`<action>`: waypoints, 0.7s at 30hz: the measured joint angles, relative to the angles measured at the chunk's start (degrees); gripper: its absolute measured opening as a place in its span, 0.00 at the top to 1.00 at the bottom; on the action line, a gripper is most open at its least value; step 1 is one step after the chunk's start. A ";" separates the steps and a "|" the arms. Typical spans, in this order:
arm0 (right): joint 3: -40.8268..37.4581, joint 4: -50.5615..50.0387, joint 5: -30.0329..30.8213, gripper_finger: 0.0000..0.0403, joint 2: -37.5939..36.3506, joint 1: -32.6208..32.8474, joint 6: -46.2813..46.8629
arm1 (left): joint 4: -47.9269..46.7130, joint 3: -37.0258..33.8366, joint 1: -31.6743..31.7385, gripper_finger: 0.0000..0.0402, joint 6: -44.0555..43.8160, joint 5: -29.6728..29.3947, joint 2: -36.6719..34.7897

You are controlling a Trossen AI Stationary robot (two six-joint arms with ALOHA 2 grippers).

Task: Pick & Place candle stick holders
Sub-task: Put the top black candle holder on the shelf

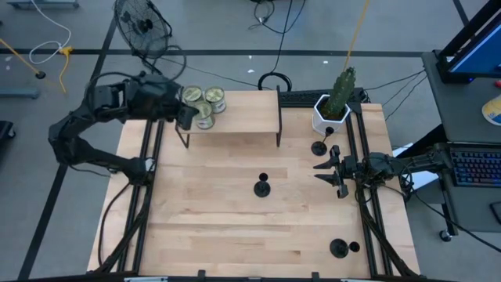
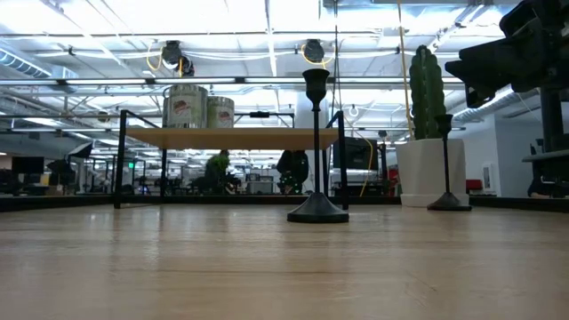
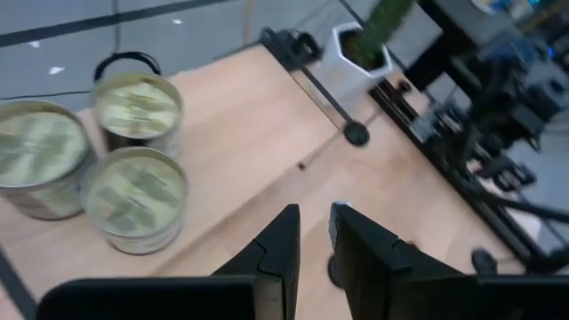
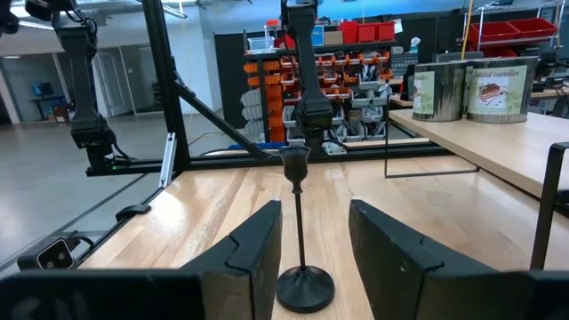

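Lining up mid-frame, the right gripper point(image 4: 311, 244) has its jaws apart and empty, short of the slim black metal candle holder point(image 4: 300, 222); bumping the stem could tip it.

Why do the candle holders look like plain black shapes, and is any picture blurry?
Low view: bright ceiling lights behind the middle candle holder make it a silhouette. Left wrist view: the jars are soft and smeared. Right wrist view: the same holder is sharp.
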 joint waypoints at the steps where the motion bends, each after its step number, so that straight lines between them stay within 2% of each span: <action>1: 0.02 0.00 -0.02 0.69 0.00 -0.02 0.00 | -0.02 0.00 -1.07 0.82 0.23 -0.32 0.12; 6: 0.01 0.10 -0.02 0.69 0.00 -0.01 0.45 | 0.09 0.00 -6.38 0.82 -0.42 -2.89 0.93; 21: 0.02 0.48 -0.02 0.69 0.00 0.00 17.17 | 9.54 -0.02 -20.48 0.82 1.52 -7.59 4.96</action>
